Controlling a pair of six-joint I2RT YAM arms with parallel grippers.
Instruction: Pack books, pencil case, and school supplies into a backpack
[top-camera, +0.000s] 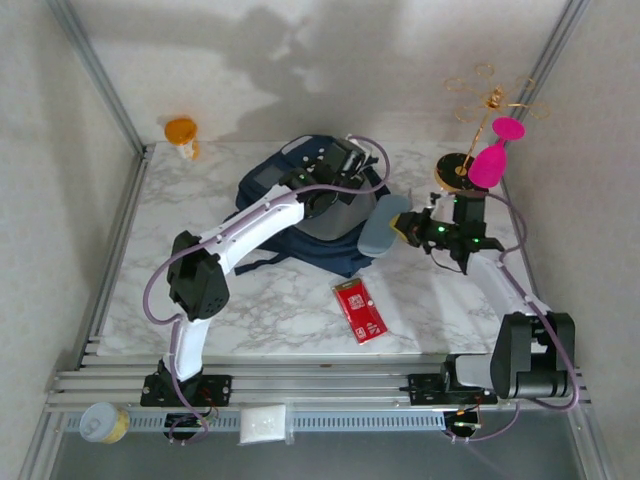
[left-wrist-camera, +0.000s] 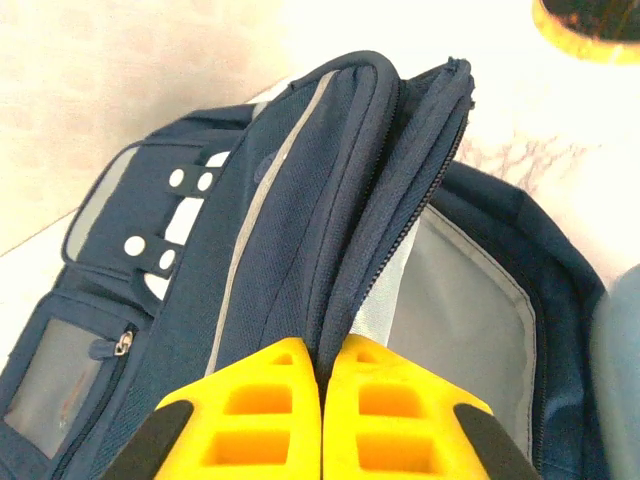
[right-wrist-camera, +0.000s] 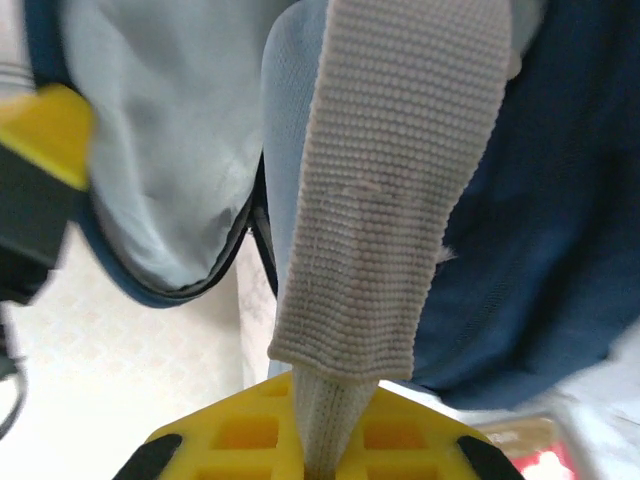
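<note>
The backpack (top-camera: 300, 215) lies on the marble table (top-camera: 200, 190) towards the far middle, its front pocket with the pale stripe to the left and its main compartment gaping to the right, where the pale grey lining (left-wrist-camera: 460, 310) shows; the left arm (top-camera: 250, 230) reaches across it from the near left; the left gripper (left-wrist-camera: 322, 352) has its yellow fingers (left-wrist-camera: 250, 400) nearly closed with a narrow gap, pinching the navy fabric edge beside the zip of the compartment, so that this edge stands up from the bag; the right gripper (right-wrist-camera: 325, 392) comes in from the right and its jaws are clamped nearly closed on one end of the pencil case (right-wrist-camera: 385, 190); the grey-blue pouch sticks out from the fingers towards the bag and, in the top view, lies tilted against the right side of the backpack, between the bag and the gripper; whether its far end is already inside the opening I cannot tell; the school supplies (top-camera: 359, 311), a flat red packet with white marks, lie on the table nearer than the backpack, a little right of centre and apart from the bag and from both arms; at the far right a pink goblet (top-camera: 494, 158) stands beside a gold wire stand (top-camera: 480, 100); a small orange object (top-camera: 181, 131) sits at the far left corner.
</note>
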